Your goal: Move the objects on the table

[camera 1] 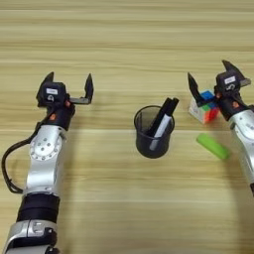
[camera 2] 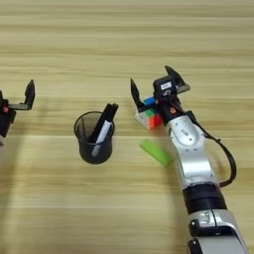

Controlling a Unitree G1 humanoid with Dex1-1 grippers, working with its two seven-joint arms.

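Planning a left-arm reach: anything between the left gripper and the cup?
Nothing. Bare table lies between the open left gripper and the cup, clearest in the left eye view.

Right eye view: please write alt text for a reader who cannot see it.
The right claw, open, is above a small multicoloured puzzle cube on a wooden table. A flat green block lies just below the cube; further left a dark cup holds two markers, and the open left claw sits at the left edge.

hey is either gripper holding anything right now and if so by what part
Nothing is held. The left gripper is open over bare table. The right gripper is open above the puzzle cube, fingers spread, not clamped on it.
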